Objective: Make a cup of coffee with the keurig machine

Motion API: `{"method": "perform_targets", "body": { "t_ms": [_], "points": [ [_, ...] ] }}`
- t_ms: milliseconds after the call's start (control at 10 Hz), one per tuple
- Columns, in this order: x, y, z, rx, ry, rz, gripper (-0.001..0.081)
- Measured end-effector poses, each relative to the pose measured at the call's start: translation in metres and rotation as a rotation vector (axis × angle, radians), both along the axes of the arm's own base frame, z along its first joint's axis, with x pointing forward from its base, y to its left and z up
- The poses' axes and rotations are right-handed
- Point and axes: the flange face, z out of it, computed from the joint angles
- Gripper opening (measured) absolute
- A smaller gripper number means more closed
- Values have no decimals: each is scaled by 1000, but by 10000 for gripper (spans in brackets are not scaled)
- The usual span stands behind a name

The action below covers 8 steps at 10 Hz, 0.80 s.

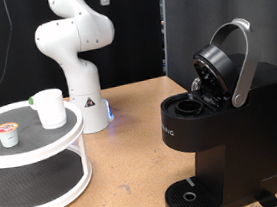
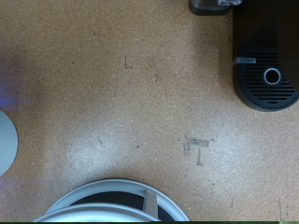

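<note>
The keurig machine stands at the exterior view's right with its top lid swung open and its silver handle raised. The empty pod chamber shows under the lid. The white cup stands upright on the top tier of a round white stand at the exterior view's left. A small white pod with a red-marked lid sits beside it. The gripper's fingers show at the top of the exterior view; the arm rises out of the exterior view's top. The wrist view looks down from high up on the keurig machine and the stand's rim.
The white robot base stands behind the stand on the brown tabletop. A bare stretch of tabletop lies between the stand and the machine. A black curtain backs the scene.
</note>
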Motion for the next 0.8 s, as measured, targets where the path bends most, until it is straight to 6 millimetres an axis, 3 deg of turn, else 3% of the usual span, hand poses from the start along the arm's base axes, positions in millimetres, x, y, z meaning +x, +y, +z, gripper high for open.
{"method": "perform_targets", "body": {
  "t_ms": [200,600,800],
  "points": [
    [2,-7,-2,12,-11,13,805],
    [0,-75,-9,8,-15,52,805],
    [0,-81,-11,5,-9,57,805]
  ]
}}
